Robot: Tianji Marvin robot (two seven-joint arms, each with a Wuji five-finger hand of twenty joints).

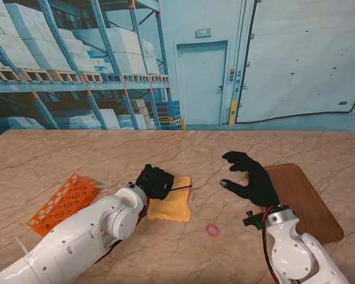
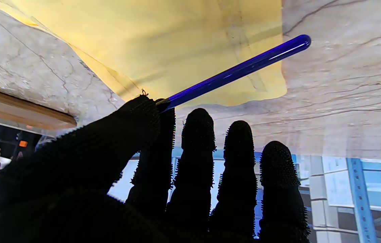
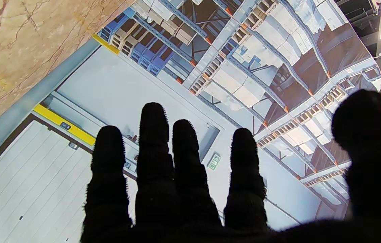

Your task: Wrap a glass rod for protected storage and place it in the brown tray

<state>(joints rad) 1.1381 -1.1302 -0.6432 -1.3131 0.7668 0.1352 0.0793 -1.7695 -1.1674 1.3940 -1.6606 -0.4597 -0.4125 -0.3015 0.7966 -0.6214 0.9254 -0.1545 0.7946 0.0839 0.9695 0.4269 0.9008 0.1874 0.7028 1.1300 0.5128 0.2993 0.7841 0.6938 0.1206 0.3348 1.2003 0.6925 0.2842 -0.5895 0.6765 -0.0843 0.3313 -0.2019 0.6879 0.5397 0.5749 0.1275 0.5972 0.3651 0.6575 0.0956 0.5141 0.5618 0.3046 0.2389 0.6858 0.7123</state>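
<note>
Left hand [image 1: 154, 180] pinching blue glass rod [image 1: 180, 188] by one end over yellow cloth [image 1: 171, 206] at frame centre, right hand [image 1: 251, 177] open and empty beside brown tray [image 1: 310, 204] at right; thin end-grip, could slip, roll off cloth, snap on tabletop [image 1: 77, 154].

- Slender deep-blue glass rod [image 2: 237, 71]
- Square yellow cloth pad [image 1: 171, 206]
- Small pink ring band [image 1: 212, 229]
- Orange perforated plastic rack [image 1: 64, 202]
- Brown wooden tray [image 1: 307, 201]
- Beige marble-veined worktop [image 1: 77, 157]
- Black knit-gloved hands [image 1: 155, 180]
</note>
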